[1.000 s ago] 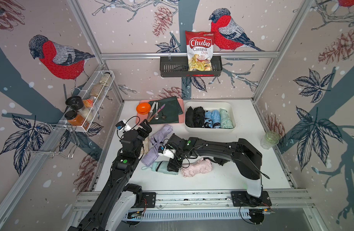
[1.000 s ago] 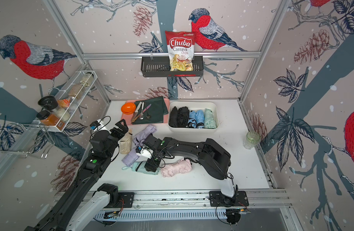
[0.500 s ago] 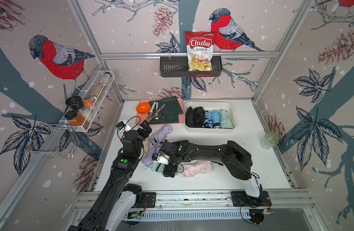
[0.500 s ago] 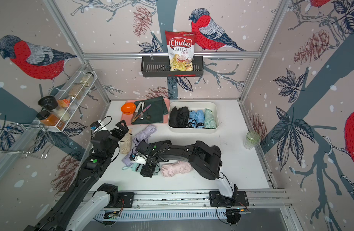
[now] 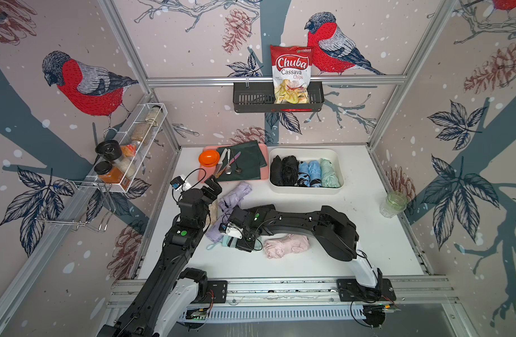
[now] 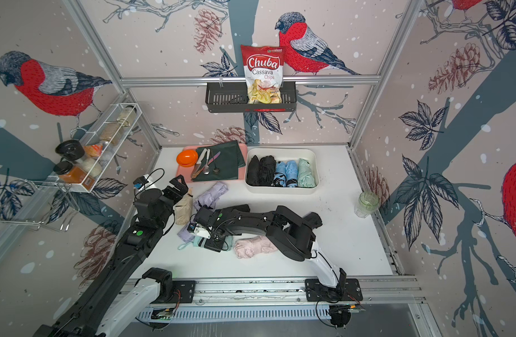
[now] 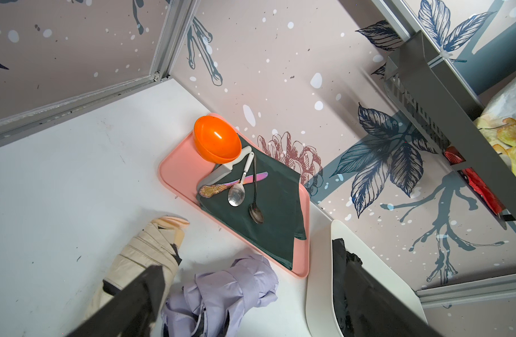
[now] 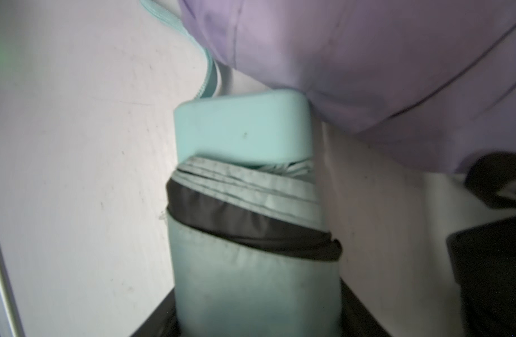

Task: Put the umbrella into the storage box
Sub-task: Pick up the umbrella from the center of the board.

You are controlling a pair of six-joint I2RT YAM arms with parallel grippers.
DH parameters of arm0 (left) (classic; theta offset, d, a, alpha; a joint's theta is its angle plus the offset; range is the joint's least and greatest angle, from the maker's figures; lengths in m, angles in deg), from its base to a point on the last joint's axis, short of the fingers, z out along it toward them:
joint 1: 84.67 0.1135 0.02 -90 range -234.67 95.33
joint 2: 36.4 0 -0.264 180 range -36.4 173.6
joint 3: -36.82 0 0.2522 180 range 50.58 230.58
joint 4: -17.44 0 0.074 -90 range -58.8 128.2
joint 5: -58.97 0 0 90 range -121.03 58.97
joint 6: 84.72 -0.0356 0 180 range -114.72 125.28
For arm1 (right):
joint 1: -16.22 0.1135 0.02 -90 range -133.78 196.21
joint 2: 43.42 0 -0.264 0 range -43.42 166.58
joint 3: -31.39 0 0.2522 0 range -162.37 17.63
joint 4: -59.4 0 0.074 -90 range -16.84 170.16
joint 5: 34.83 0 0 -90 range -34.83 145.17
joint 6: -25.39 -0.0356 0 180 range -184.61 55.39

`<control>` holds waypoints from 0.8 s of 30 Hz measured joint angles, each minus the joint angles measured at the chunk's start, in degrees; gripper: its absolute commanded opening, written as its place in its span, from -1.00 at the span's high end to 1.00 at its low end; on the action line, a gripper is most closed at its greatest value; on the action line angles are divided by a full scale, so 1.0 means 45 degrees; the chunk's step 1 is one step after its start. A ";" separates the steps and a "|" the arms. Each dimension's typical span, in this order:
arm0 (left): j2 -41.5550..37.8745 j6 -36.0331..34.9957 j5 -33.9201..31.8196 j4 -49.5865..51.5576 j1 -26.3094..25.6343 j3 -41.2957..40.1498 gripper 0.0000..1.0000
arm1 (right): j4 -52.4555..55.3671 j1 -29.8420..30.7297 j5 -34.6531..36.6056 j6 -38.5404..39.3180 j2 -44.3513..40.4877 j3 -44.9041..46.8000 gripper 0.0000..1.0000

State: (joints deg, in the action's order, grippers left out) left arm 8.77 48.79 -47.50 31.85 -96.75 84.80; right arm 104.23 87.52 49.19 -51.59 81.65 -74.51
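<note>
Umbrella, mint-green, folded, is lying on the white tabletop at about 7 o'clock from centre, well apart from the cream storage box, which is sitting at 1 o'clock. The right gripper is straddling it, but whether it is clamping cannot be told. The left gripper is hovering at 10 o'clock, released and grasping nothing. A lilac umbrella is lying just beside.

Orange bowl on pink tray — chips bag in black basket.
</note>
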 measured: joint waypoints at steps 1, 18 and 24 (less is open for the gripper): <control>0.0034 0.0000 -0.0005 0.0000 0.0000 0.0019 -0.98 | 0.0010 -0.0019 0.0010 -0.0112 -0.0141 0.0141 -0.14; 0.0801 -0.0107 0.0272 -0.0010 0.0000 0.0520 -0.98 | -0.1049 -0.2885 0.0044 -0.3007 -0.4872 0.2705 0.16; 0.1695 -0.0447 0.1020 -0.0257 0.0000 0.0738 -0.98 | -0.1807 -0.5212 0.0967 -0.4381 -0.7014 0.3745 0.16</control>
State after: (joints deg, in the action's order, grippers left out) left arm 16.40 46.77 -42.91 30.69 -96.75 88.12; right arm 96.10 64.07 53.54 -71.31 50.09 -57.66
